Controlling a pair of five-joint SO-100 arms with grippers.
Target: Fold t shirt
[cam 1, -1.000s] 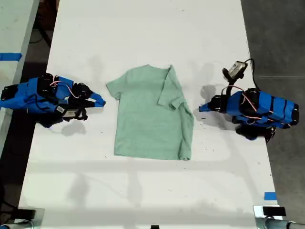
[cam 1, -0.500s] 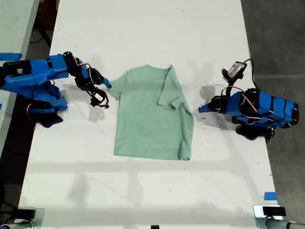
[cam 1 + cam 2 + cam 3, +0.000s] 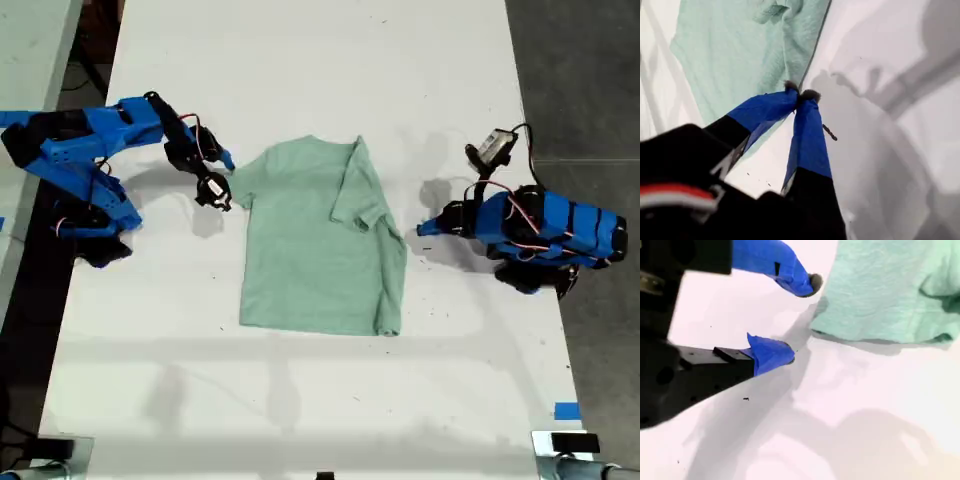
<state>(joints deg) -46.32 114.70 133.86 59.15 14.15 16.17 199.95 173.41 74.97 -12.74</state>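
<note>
The pale mint-green t shirt [image 3: 315, 245] lies flat in the middle of the white table [image 3: 300, 60], one sleeve [image 3: 355, 190] folded over its body. My second gripper [image 3: 222, 178] hovers open at the shirt's sleeve on the exterior view's left, its jaws spread just off the cloth edge [image 3: 797, 317], the shirt [image 3: 890, 290] beside them. My first gripper [image 3: 425, 228] rests shut near the shirt's edge on the exterior view's right. In its wrist view the tips of my first gripper [image 3: 800, 94] meet beside the shirt [image 3: 740, 50], holding nothing.
Dark floor [image 3: 580, 80] runs along the table's edge at the exterior view's right. Another pale surface [image 3: 30, 60] stands off the exterior view's left. A blue tape mark [image 3: 567, 411] sits near the front corner at the exterior view's right. A small cabled module [image 3: 495, 148] sticks up beside the first arm.
My second arm has lifted off the table and swung toward the shirt's sleeve, and its gripper has opened. The first arm and the shirt have not moved.
</note>
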